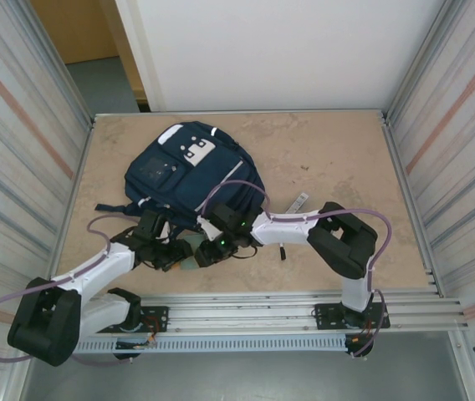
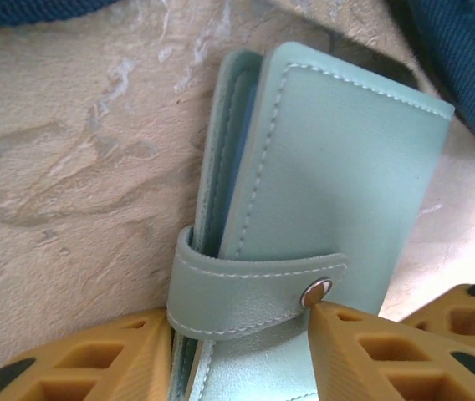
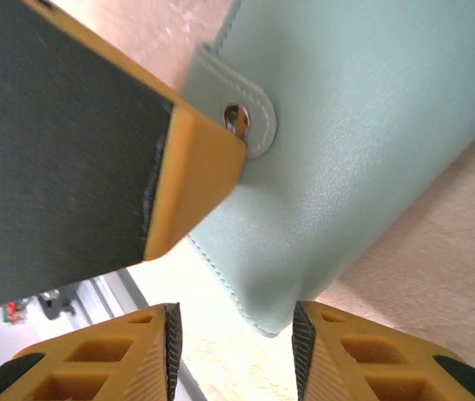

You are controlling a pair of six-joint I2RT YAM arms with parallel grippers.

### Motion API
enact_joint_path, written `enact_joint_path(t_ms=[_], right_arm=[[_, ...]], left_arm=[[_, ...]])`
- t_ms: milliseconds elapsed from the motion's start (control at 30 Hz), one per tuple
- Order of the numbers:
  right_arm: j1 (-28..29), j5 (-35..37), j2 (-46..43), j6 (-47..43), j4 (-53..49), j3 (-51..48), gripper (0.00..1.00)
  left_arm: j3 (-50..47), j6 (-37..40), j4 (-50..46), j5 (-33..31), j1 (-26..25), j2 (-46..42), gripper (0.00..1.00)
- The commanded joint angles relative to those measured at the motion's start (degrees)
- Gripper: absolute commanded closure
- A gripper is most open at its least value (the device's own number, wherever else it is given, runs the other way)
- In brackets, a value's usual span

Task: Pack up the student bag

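Top external: tan table (image 1: 329, 159) carries the navy student bag (image 1: 191, 171), lying flat, left of centre; both my arms reach in to its near edge. Left wrist: my left gripper (image 2: 242, 334) is about half closed on a mint-green wallet (image 2: 338, 175), one finger at the strap fold, the other tip against the snap button (image 2: 314, 292). Right wrist adds what that view hides: my right gripper (image 3: 236, 334) stands partly open, wallet corner between the pads, a gap on one side, gripping nothing.
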Motion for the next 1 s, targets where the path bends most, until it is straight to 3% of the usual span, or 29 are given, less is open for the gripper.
enact_joint_path(t_ms=[0, 133, 233, 400, 667, 967], right_arm=[[-1.31, 1.25, -2.97, 2.94, -0.19, 0.29, 0.57], [-3.11, 4.83, -2.09, 7.39, 0.37, -0.44, 0.53], [-2.58, 8.22, -1.87, 10.05, 1.91, -1.41, 0.52], [-2.57, 5.02, 2.3, 10.73, 3.58, 1.29, 0.51], [-6.44, -1.9, 4.3, 16.19, 9.47, -2.26, 0.49], [-4.34, -7.46, 5.73, 16.89, 18.07, -4.13, 0.49]], left_arm=[[-0.26, 1.83, -2.49, -6.55, 0.86, 0.59, 0.58], [-0.54, 2.74, -0.95, -5.54, 0.97, 2.79, 0.72], [-0.51, 3.33, 0.61, -3.57, 1.04, 5.24, 0.76], [-0.17, 3.72, 1.16, -0.96, 1.04, 6.4, 0.8], [-2.52, 2.01, 2.6, 6.05, 1.04, 2.31, 0.85], [-5.14, -0.69, 3.78, 10.06, 1.12, -2.28, 0.92]])
